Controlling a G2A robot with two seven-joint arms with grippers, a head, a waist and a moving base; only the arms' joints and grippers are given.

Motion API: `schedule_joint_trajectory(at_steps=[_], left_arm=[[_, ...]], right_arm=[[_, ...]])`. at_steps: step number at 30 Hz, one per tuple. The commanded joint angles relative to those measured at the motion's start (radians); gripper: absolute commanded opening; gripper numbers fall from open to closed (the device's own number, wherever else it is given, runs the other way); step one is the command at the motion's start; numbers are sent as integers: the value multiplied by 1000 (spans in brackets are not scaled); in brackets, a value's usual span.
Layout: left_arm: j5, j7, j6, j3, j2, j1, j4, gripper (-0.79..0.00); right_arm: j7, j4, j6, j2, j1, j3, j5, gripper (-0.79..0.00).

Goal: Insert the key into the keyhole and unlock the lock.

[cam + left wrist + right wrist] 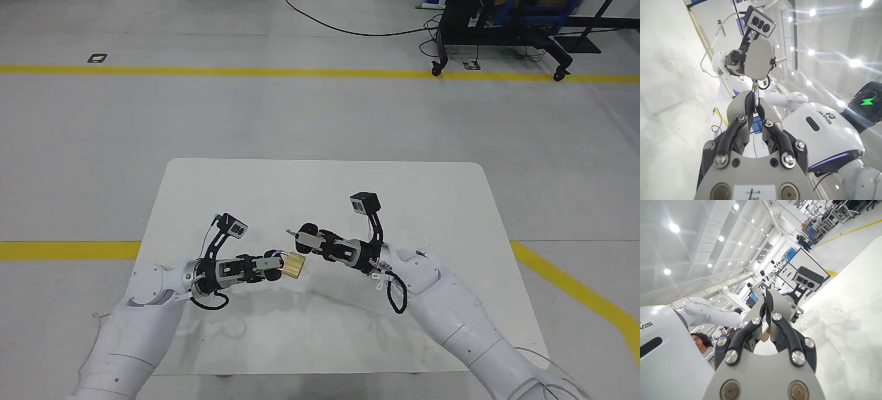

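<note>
One white table (250, 200) lies below the work. Above its middle, the left gripper (279, 266) is clenched on the steel loop of the brass lock (293, 265). The lock is held off the tabletop, its long axis in line with the gripper and its body pointing toward the other arm. The right gripper (306, 238) pinches the key (780, 60), whose shaft sticks out sideways. The key is just beside the lock but apart from it.
</note>
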Motion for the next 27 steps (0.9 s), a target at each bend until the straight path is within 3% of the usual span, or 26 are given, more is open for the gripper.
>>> schedule_joint_trajectory(at_steps=[1,20,25,27], left_arm=[[-13,-1,1,2,-1,-6,15,-785],[-34,7,-7,14,-3,-20,66,-785],[-22,-33,33,-5,4,-55,128,-785],[79,-20,20,-15,12,-85,122,-785]], right_arm=[[6,-8,4,2,-6,2,1,-785],[-2,-43,-15,1,-26,12,21,-785],[89,-109,-7,25,-67,57,58,-785],[133,-137,23,37,-85,75,77,-785]])
